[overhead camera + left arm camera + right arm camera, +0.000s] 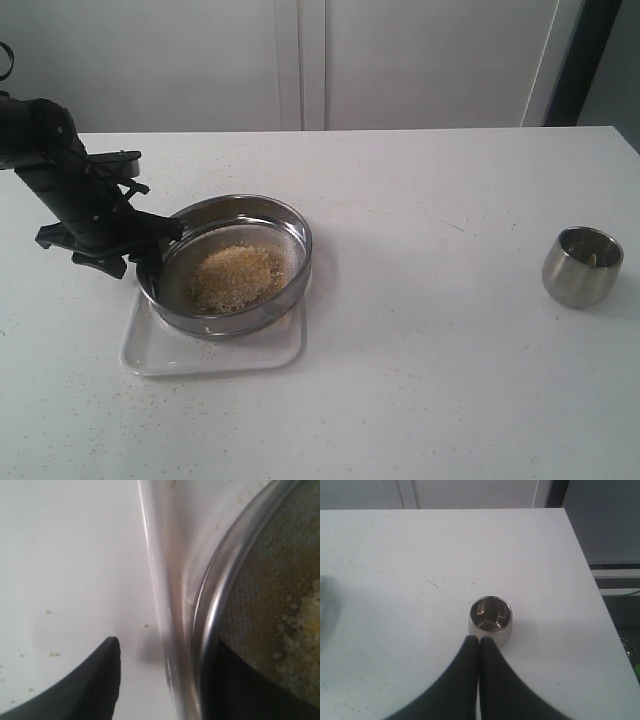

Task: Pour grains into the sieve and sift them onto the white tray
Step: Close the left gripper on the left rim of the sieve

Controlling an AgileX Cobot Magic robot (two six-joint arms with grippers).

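Sieve (pixel 299 256) sits over the white tray (pixel 200 356) with the grains (pixel 235 275) heaped on its mesh. The left gripper (pixel 158 240) is spread wide astride the rim, not clamped; the right gripper (pixel 479 639) is pressed together, empty, held well above the table. We'd treat the sieve as rigid, light, slick steel: pinch the upright rim wall firmly and shake gently, since loose grains shift.

Plain white table (pixel 430 300), pretty roomy. On the near-left side a white tray (pixel 150 355) sits flat on it, well in from the edge. Way over on the right there's a small steel cup (pixel 582 266) standing upright by itself. A few loose grains (pixel 54 654) are scattered on the bare tabletop just left of the tray.
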